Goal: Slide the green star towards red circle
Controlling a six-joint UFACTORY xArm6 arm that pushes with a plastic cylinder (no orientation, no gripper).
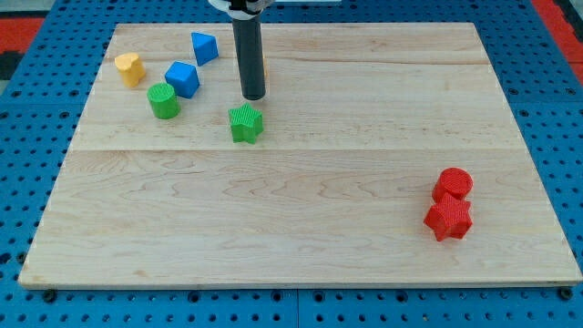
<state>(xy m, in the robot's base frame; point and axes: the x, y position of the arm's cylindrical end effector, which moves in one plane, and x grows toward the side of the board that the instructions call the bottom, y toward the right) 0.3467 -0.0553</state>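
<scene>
The green star (245,123) lies on the wooden board (301,237), left of centre and towards the view's top. The red circle (453,183) sits near the board's right side, touching a red star-like block (448,219) just below it. My tip (253,96) is just above the green star, slightly to its right, with a small gap between them. The rod rises from there to the view's top edge.
At the upper left stand a yellow heart-like block (129,67), a green cylinder (164,100), a blue cube (182,78) and a blue triangular block (204,46). An orange block (264,66) is mostly hidden behind the rod. Blue pegboard surrounds the board.
</scene>
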